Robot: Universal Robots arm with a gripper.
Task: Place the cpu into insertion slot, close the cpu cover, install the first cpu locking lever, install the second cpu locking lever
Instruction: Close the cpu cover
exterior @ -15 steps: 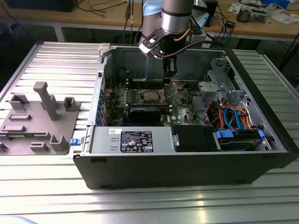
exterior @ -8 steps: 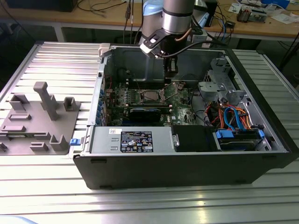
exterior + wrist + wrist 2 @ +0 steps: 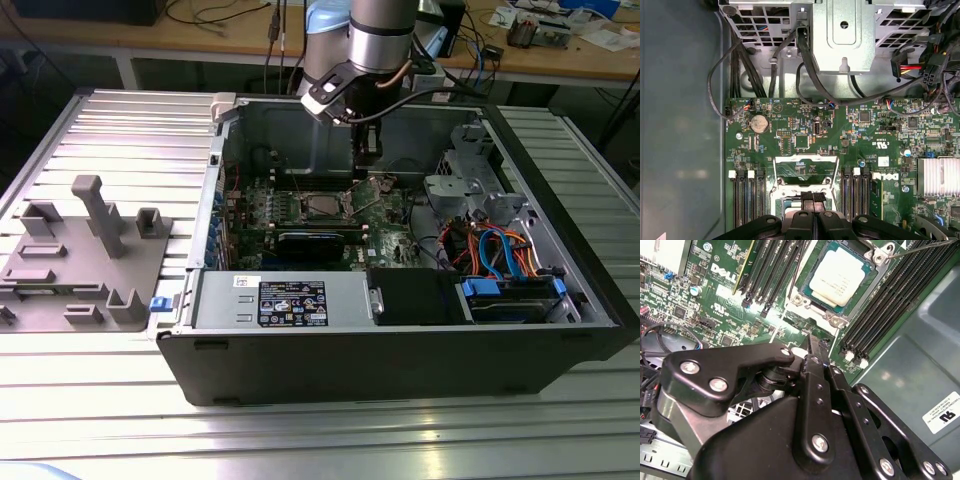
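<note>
The cpu (image 3: 842,275), a square chip with a silver-grey top, lies in the insertion slot (image 3: 799,300) on the green board; the exterior view shows it at the case's middle (image 3: 322,207). Nothing covers the chip. The cpu cover (image 3: 805,171), a silver frame with a square window, stands swung open just beyond my fingertips in the first wrist view. A thin wire locking lever (image 3: 922,247) sticks up past the socket's far corner. My gripper (image 3: 813,199) hangs just above the socket's edge, fingers shut together with nothing between them; in the exterior view it (image 3: 366,158) is inside the case.
Rows of black memory slots (image 3: 747,197) flank the socket on both sides. A drive cage (image 3: 470,185) and bundled cables (image 3: 500,250) fill the case's side on the exterior view's right. A grey fixture tray (image 3: 85,250) sits outside the case at the exterior view's left.
</note>
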